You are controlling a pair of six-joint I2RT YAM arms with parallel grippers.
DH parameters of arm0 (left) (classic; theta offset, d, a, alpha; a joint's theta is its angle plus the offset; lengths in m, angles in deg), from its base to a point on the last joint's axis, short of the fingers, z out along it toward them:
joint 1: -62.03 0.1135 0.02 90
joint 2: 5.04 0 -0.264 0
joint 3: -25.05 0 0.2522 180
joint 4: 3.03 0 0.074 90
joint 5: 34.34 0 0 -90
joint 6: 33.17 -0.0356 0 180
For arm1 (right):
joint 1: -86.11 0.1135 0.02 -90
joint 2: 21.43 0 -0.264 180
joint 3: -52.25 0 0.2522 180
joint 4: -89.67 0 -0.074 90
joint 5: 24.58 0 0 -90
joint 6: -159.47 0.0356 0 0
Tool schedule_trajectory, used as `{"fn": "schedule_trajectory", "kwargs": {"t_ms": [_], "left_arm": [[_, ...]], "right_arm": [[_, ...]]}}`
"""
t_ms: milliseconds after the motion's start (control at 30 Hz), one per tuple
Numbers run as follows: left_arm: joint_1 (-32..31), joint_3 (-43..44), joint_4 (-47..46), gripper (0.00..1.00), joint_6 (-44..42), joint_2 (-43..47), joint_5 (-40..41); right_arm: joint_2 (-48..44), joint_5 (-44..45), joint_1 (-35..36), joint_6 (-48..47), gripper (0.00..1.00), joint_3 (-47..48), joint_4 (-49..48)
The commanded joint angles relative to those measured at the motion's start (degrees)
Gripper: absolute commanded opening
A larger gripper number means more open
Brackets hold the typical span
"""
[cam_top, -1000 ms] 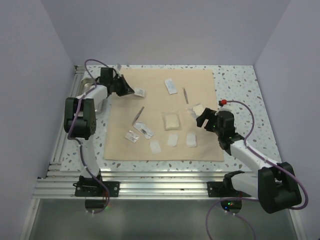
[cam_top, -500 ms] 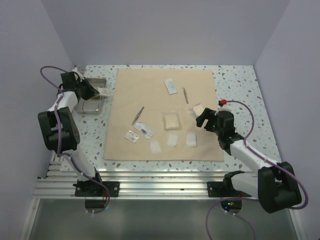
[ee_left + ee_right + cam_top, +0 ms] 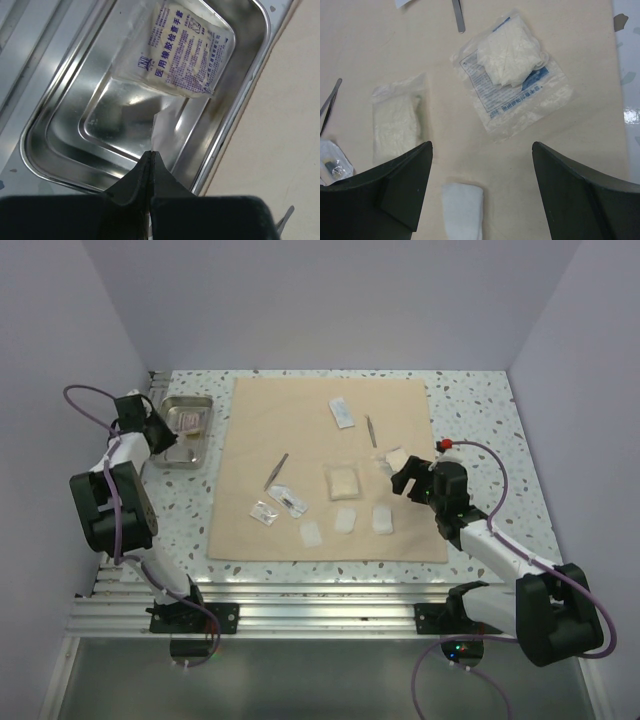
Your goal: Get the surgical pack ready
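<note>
- Counter: carried everything; the surgical pack was not yet assembled and lay in separate parts.
- Cloth wrap: lay flat and unfolded mid-counter, with loose packets and forceps scattered on it.
- Steel tray: sat on the bare counter just beside the wrap's far-left corner, not on the wrap.
- Right tool: jaws were wide and held nothing. It hovered over the wrap's right side with a glove packet below and ahead of the gap.
- Left tool: was pinched tight over the tray's near rim, apparently on a thin clear flap of the printed packet.
- Printed packet: lay inside the tray at its far end and was the only item in it.
- Step, as I read it: loading the tray, early in the task.
- Next move likely called for the left tool to let go and lift clear, then fetch more packets. Thin film lying flat on cloth needs an edge pinch. The tray had yet to go onto the wrap before folding.
</note>
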Motion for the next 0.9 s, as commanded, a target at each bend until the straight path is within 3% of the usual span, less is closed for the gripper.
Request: {"fn": "schedule_trajectory", "kwargs": {"t_ms": [0, 33, 67, 133, 400, 533, 600, 733, 867], "left_arm": [[0.6, 0.5, -0.4, 0.01, -1.8, 3.3, 5.4], [0.6, 1.5, 0.1, 0.32, -2.4, 2.9, 4.3], [0.5, 1.8, 0.7, 0.48, -2.8, 2.3, 3.2], [-0.3, 1.4, 0.3, 0.7, -2.4, 2.6, 3.1], [-8.3, 4.3, 3.5, 0.74, -3.3, 7.0, 11.8], [-17.1, 7.8, 4.0, 0.74, -3.1, 7.0, 13.6], [-20.2, 9.2, 3.2, 0.74, -2.8, 5.5, 12.5], [-26.1, 16.0, 1.3, 0.74, 1.0, -3.0, 2.3], [-32.9, 24.6, 3.5, 0.73, 2.1, -11.7, 3.9]], "right_arm": [[-0.2, 0.0, 0.4, 0.3, 0.84, -0.1, -2.0], [-0.4, 0.1, 0.4, 0.2, 0.84, 0.0, -2.0], [-0.3, 0.0, 0.3, 0.2, 0.84, 0.0, -1.9], [-0.6, 0.1, 0.3, 0.1, 0.84, -0.1, -1.8], [-1.1, 0.7, 0.3, 0.0, 0.84, -0.1, -1.6], [-1.0, 0.8, 0.3, -0.1, 0.84, 0.1, -1.5], [-0.7, 0.9, 0.3, -0.1, 0.84, 0.1, -1.5], [-0.6, 1.0, 0.3, -0.2, 0.84, 0.2, -1.4], [-0.8, 1.7, 0.3, -0.3, 0.84, 0.1, -1.2]]}}
